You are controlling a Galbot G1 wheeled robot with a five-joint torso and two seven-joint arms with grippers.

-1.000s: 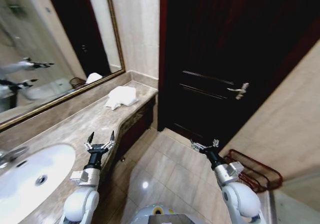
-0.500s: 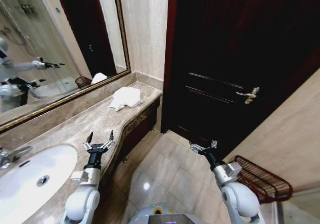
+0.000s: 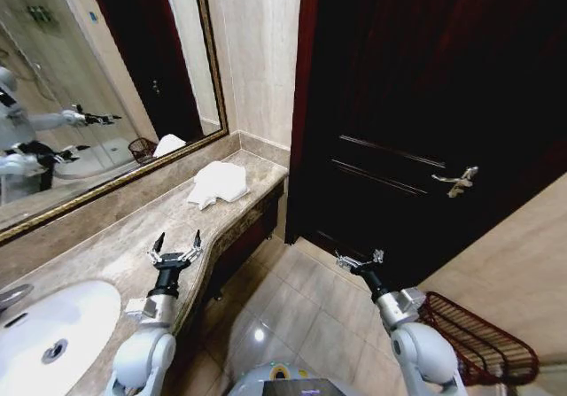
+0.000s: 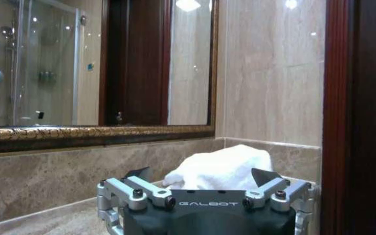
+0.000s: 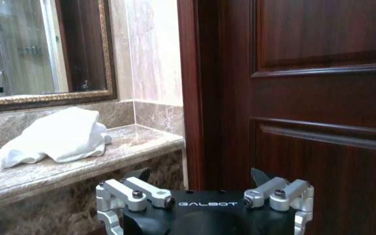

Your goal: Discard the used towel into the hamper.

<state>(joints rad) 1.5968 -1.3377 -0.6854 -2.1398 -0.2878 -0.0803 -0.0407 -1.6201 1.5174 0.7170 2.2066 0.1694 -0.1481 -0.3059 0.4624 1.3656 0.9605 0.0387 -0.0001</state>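
The towel (image 3: pixel 220 184) lies crumpled at the far end of the tabletop (image 3: pixel 115 250), at about 1 o'clock from the left gripper (image 3: pixel 176 244). Judged soft, light and limp; best pinched at a raised fold. The hamper (image 3: pixel 478 343) sits on the floor at 4 o'clock. Left gripper jaws spread, empty; right gripper (image 3: pixel 359 260) jaws spread over the floor. Compared with earlier, the view has edged forward; the towel itself appears undisturbed.

A crumpled white towel (image 3: pixel 220 184) lies on the marble counter (image 3: pixel 124 245) beside the sink (image 3: pixel 44 338).
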